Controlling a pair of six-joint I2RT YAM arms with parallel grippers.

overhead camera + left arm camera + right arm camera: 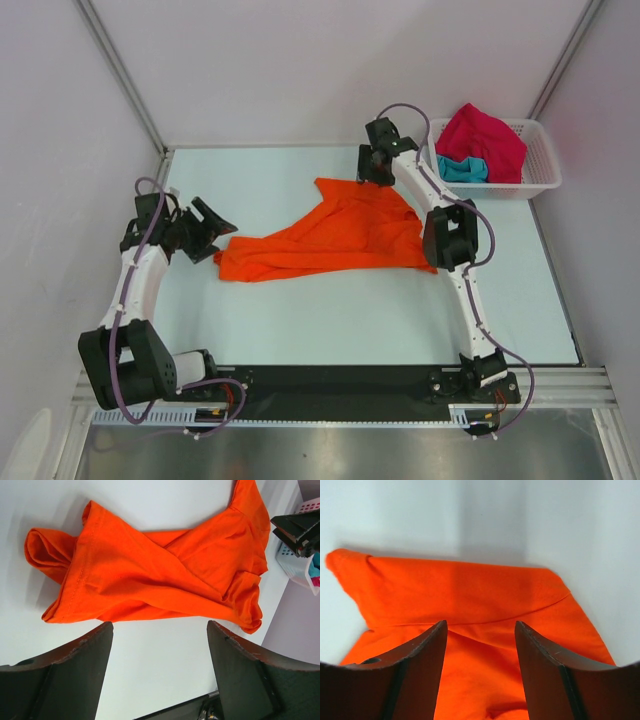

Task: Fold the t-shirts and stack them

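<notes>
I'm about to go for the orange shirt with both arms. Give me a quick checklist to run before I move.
1. Left gripper open and empty: ok. Its jaws are apart, just short of the left end of the orange t-shirt.
2. Right gripper open and empty: ok. Its jaws are apart over the shirt's far corner.
3. Right gripper touching the cloth: cannot tell.
4. Orange t-shirt lying flat: not ok. It is bunched and twisted on the table.
5. Other shirts out of the way: ok. The crimson-pink t-shirt and the teal t-shirt sit in the white basket at the far right.
</notes>
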